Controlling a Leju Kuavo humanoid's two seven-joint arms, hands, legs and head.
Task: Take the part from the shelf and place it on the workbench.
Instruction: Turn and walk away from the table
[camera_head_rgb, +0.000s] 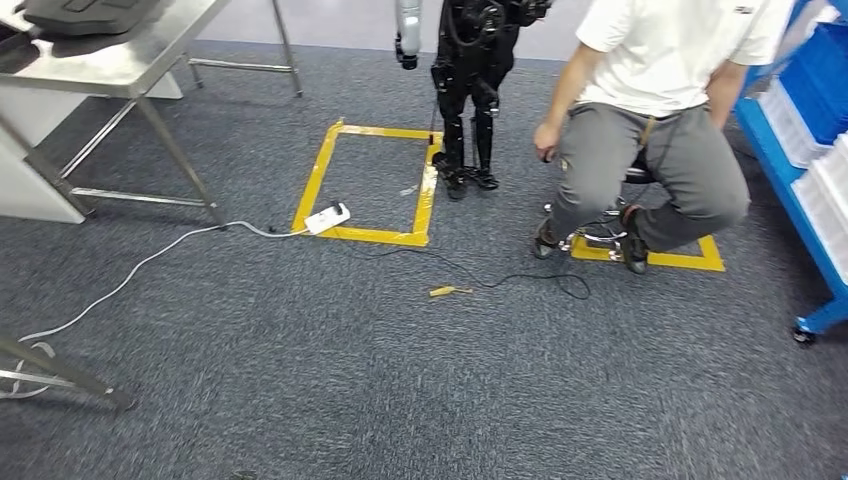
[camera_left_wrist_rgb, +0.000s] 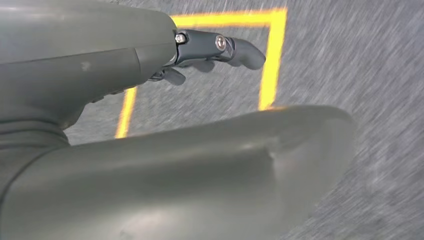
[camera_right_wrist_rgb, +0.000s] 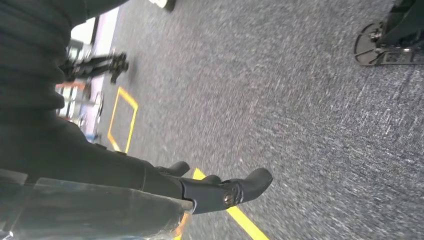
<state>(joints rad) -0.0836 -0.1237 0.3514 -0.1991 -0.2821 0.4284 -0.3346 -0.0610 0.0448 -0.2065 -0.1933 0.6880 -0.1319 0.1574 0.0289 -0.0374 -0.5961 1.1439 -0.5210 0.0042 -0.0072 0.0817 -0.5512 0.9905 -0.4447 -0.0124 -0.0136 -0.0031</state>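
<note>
both hands hang over grey carpet (camera_head_rgb: 400, 380): left hand (camera_left_wrist_rgb: 150, 125) and right hand (camera_right_wrist_rgb: 165, 195) show fingers loosely extended, holding nothing. a seated person (camera_head_rgb: 650, 130) is beside the blue shelf (camera_head_rgb: 800, 150).

No readable text, small dark mark on person's white shirt (camera_head_rgb: 680, 40) too blurred to read

My left robot hand (camera_left_wrist_rgb: 165, 125) takes up most of what I see. Its big grey thumb (camera_left_wrist_rgb: 200, 170) lies across the front. Its dark fingers (camera_left_wrist_rgb: 220, 50) are stretched out and a little apart, and they hold nothing. Under them is the grey carpet floor (camera_left_wrist_rgb: 360, 65). Yellow tape (camera_left_wrist_rgb: 272, 60) makes a corner on it.
</note>
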